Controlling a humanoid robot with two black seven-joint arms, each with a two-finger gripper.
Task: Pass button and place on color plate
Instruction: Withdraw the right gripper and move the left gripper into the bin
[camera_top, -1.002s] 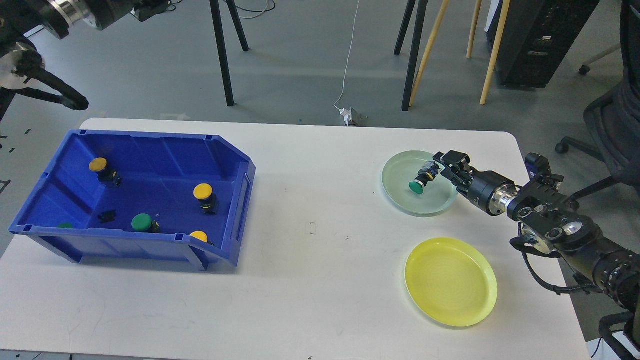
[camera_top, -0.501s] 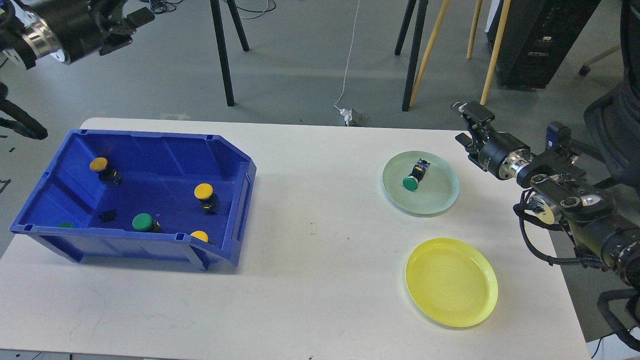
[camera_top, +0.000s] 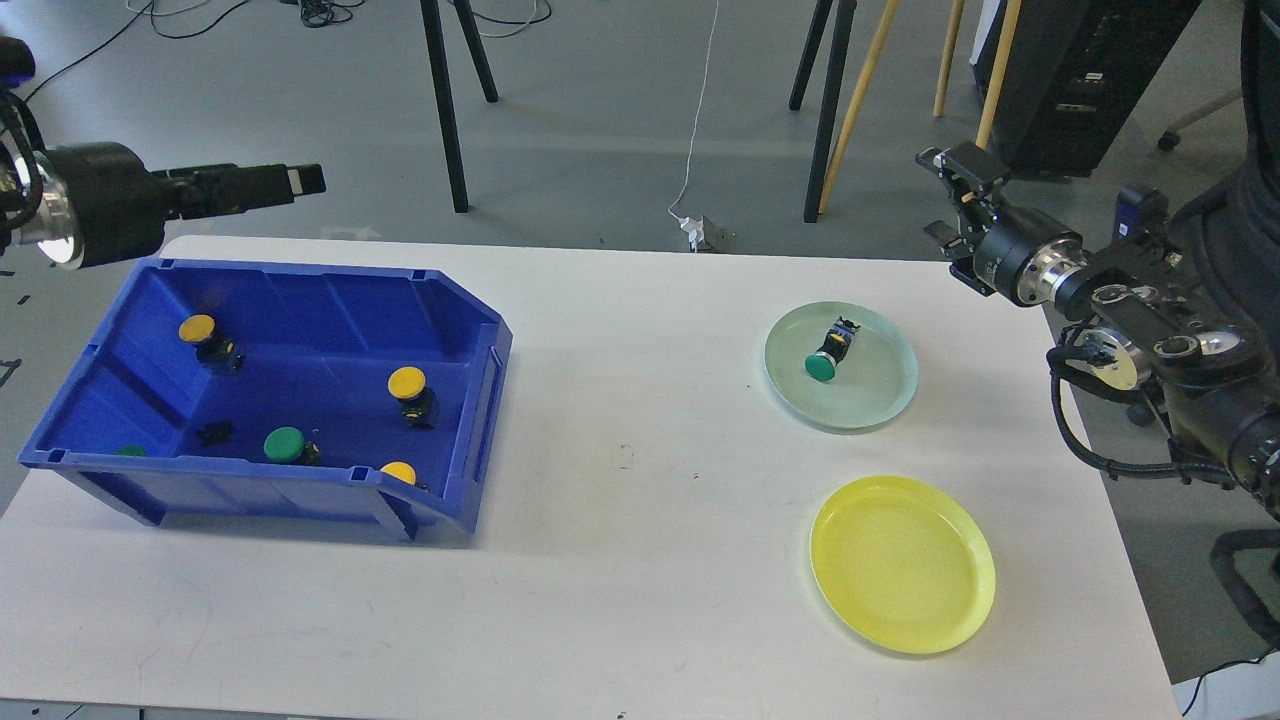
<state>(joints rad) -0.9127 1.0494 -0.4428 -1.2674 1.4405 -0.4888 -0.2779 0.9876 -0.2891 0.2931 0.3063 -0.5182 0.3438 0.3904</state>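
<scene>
Nearest to us, below and left of our right claw (camera_top: 950, 195), the yellow plate (camera_top: 903, 563) lies bare on the tabletop (camera_top: 640, 560). Beyond it, the green plate (camera_top: 841, 365) carries one green button (camera_top: 829, 355), lying on its side, well apart from the right claw, which holds nothing; its fingers are wide apart. Below and right of our left claw (camera_top: 300, 180), the blue bin (camera_top: 270, 390) holds yellow buttons (camera_top: 408, 390) and another green one (camera_top: 285, 444). We cannot tell whether the left claw's fingers are apart or together. We judge these buttons light, rigid, with smooth caps likely to slip; the dark square body under the cap offers the surer hold.
</scene>
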